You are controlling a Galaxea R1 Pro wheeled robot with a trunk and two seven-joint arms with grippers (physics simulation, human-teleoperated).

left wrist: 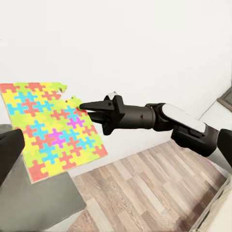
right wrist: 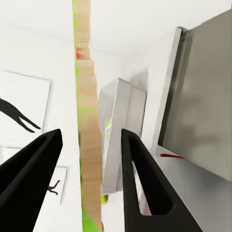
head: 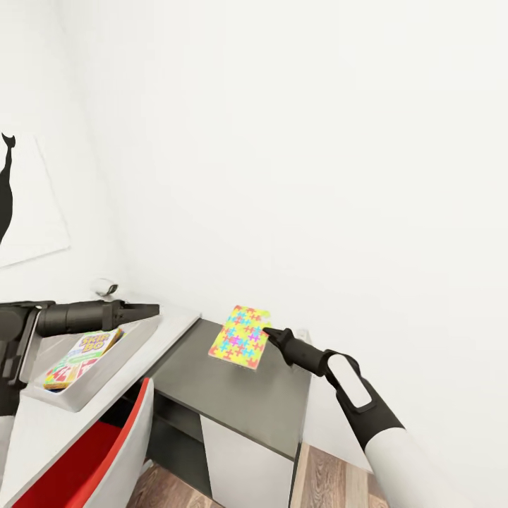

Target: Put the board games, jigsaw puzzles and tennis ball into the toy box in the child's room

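Observation:
My right gripper point(head: 267, 331) is shut on the right edge of a jigsaw puzzle point(head: 240, 337), a bright yellow, pink, green and blue board held tilted above the dark grey cabinet point(head: 247, 402). In the left wrist view, the right gripper point(left wrist: 83, 106) pinches the jigsaw puzzle point(left wrist: 48, 130) in mid-air. The right wrist view has the puzzle point(right wrist: 88, 96) edge-on between my fingers point(right wrist: 145, 179). The grey toy box point(head: 116, 370) sits on the pale table point(head: 176, 317) with the SKIP-BO board game point(head: 81, 356) lying inside. My left gripper point(head: 152, 308) hovers open and empty over the toy box.
A red chair point(head: 92, 451) stands in front of the table at the lower left. White walls close in behind the table and cabinet. Wooden floor point(head: 324, 480) lies beside the cabinet. A small pale object point(head: 106, 286) rests at the table's back.

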